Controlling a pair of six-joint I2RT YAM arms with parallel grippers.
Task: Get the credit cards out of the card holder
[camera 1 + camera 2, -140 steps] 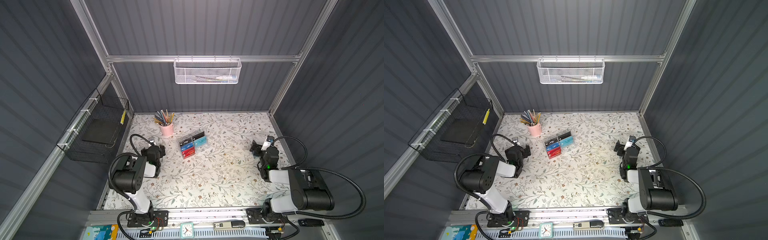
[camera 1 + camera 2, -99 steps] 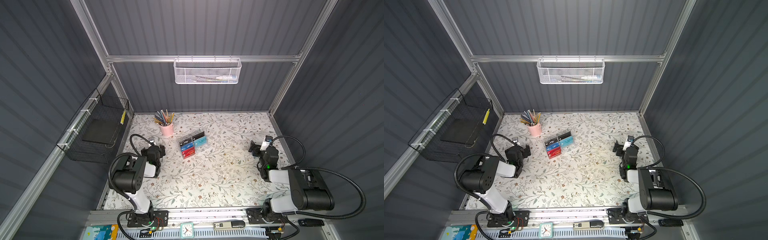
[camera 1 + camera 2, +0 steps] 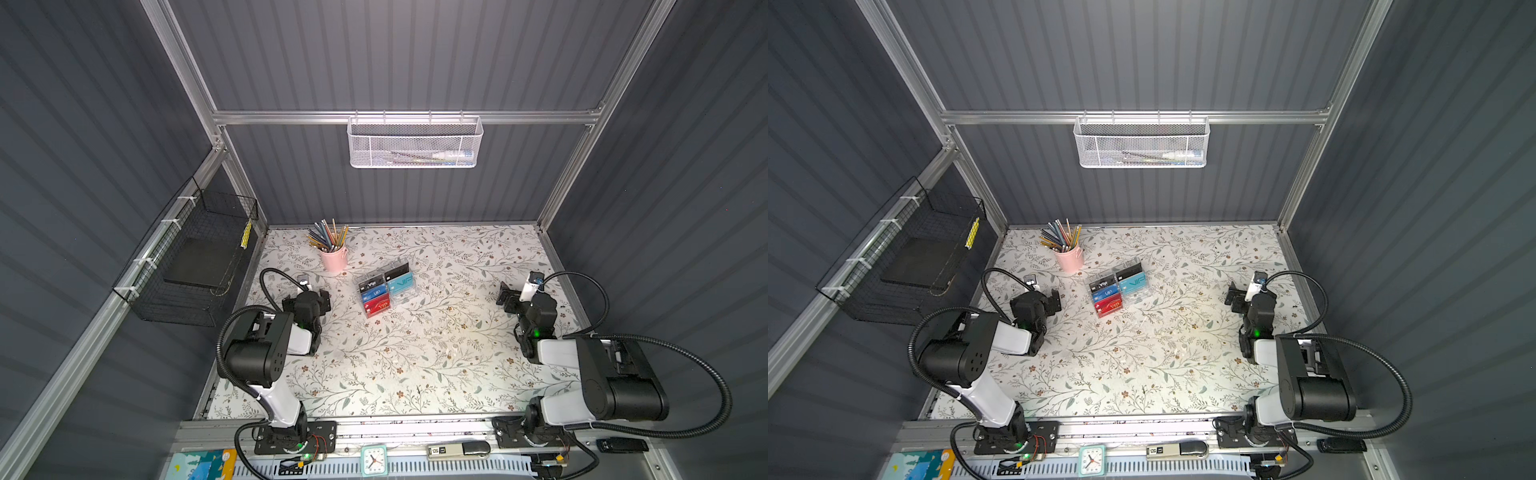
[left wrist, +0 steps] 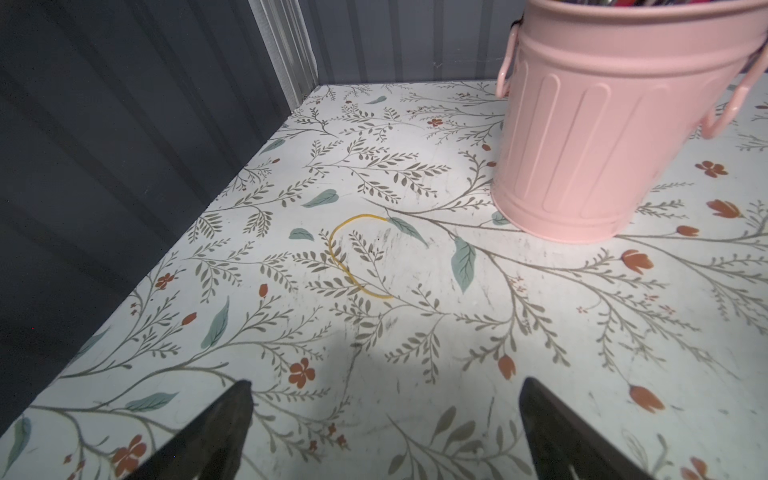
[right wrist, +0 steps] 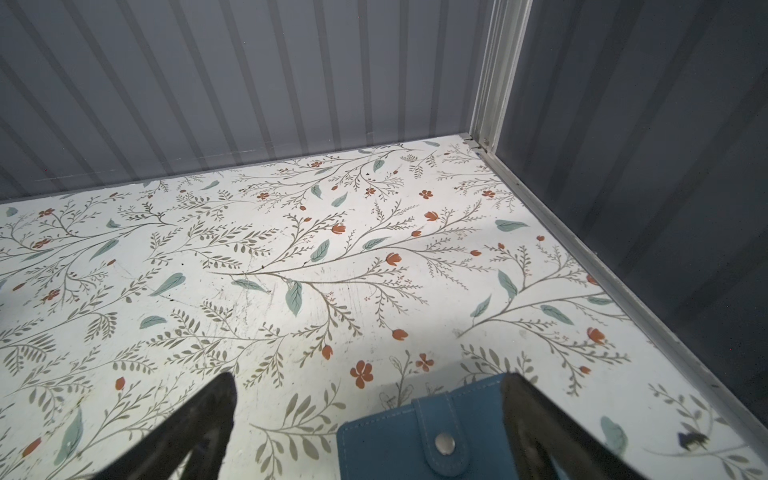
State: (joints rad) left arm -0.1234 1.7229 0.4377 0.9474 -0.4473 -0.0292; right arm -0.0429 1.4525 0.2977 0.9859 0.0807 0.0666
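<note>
Closest in the right wrist view, the right gripper [image 5: 368,378] hangs low over the table [image 5: 291,257] with its jaws spread wide and nothing between them but the near corner of the blue card holder [image 5: 399,440]. The holder lies flat under the wrist, offset toward one finger rather than centred. Its snap tab [image 5: 436,419] is fastened over the edge facing away from the wrist, so the credit cards inside cannot be seen. Most of the holder is cut off by the frame, so its long axis cannot be told. In a top view this gripper [image 3: 509,297] sits well to the right of the clear acrylic card rack [image 3: 384,286]. The left gripper [image 3: 322,299], also open and empty, is on the rack's opposite side. The right arm is therefore clearly the nearer one, and it likely needs to draw back slightly to reach the snap. Just beyond the rack stands the pink pencil bucket [image 3: 333,258].
</note>
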